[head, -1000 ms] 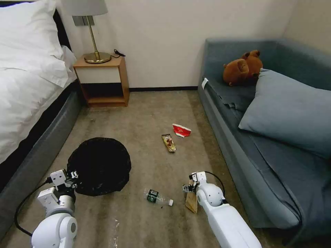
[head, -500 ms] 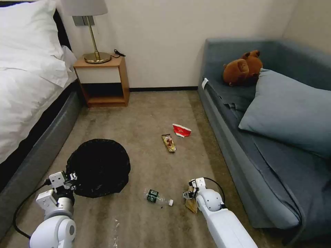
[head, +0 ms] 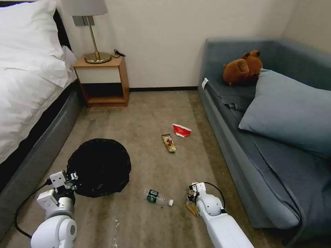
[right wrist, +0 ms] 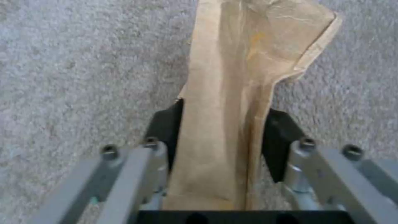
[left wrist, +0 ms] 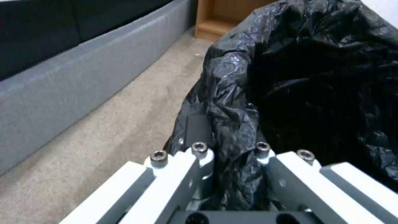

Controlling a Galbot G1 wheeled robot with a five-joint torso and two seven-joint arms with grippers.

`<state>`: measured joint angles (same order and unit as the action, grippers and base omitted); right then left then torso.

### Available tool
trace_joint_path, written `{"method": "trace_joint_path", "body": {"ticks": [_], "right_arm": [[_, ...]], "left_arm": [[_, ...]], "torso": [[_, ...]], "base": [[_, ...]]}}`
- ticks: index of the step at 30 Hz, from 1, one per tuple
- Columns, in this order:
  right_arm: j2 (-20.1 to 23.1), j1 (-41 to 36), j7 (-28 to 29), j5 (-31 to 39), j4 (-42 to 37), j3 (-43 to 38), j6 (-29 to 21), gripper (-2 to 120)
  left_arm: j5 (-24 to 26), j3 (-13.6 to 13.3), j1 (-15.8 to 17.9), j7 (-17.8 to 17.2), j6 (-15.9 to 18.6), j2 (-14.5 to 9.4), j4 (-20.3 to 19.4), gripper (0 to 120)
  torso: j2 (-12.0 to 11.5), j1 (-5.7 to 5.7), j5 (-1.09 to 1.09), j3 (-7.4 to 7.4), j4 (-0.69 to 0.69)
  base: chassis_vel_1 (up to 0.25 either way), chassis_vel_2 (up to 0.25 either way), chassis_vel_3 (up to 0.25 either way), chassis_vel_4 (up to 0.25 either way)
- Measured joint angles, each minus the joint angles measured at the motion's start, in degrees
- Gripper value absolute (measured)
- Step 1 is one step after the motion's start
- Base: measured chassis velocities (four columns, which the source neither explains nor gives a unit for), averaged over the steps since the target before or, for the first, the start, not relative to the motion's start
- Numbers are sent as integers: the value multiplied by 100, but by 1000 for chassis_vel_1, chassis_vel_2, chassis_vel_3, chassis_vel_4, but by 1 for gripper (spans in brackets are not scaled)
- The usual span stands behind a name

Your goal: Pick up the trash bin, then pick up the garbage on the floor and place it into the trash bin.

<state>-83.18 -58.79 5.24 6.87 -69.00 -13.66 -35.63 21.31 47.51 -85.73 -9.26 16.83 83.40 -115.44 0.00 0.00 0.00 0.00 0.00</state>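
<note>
Right gripper (right wrist: 222, 146) low on the carpet, fingers apart astride the tan paper bag (right wrist: 236, 102), not yet closed. Left gripper (left wrist: 230, 155) clamped on the trash bin (head: 99, 167) rim, so the bin is secured. Bottle (head: 157, 197) lies just left of the bag, snack wrapper (head: 169, 142) and paper cup (head: 181, 130) farther out, uncollected.

Tan carpet floor (head: 151, 110) under bottle (head: 158, 197), wrapper (head: 169, 142), flattened cup (head: 181, 130) (red-and-white), paper bag (head: 190, 208).
</note>
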Motion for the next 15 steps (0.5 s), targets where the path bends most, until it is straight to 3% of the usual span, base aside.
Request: {"method": "trace_joint_path", "body": {"ticks": [9, 15], "right_arm": [[19, -22, -33, -30, -84, -20, 47, 1], [12, -95, -25, -74, -183, -13, 74, 0]], "left_arm": [[2, -4, 3, -2, -14, 36, 9, 4], [-2, -15, -2, -9, -23, 45, 11, 4]], "torso": [[0, 0, 0, 0, 0], [0, 0, 0, 0, 0]], "base": [[0, 0, 0, 0], [0, 0, 0, 0]]}}
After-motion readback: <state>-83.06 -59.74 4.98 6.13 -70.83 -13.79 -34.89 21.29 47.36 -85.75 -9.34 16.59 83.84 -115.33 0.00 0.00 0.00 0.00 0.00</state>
